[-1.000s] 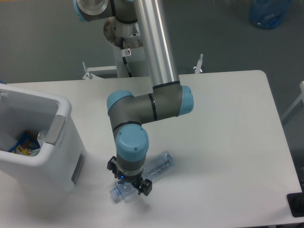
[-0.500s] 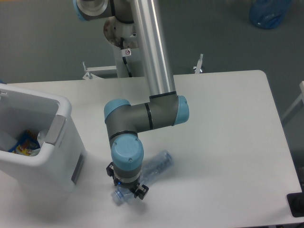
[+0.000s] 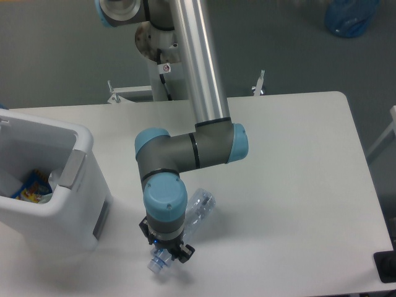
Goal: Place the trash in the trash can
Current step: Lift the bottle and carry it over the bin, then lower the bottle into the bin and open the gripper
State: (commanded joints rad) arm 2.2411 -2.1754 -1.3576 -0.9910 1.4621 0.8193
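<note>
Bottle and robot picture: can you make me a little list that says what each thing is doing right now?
bottle: clear plastic, lying flat on the table
gripper: pointing down, fingers closed around the bottle near its neck
trash can: white bin at the table's left side, open top, colourful trash already inside
table: white, holds the bin
task progress: bottle gripped but not yet in the bin

light: even, soft | shadows: faint | focus: perhaps slightly soft
</note>
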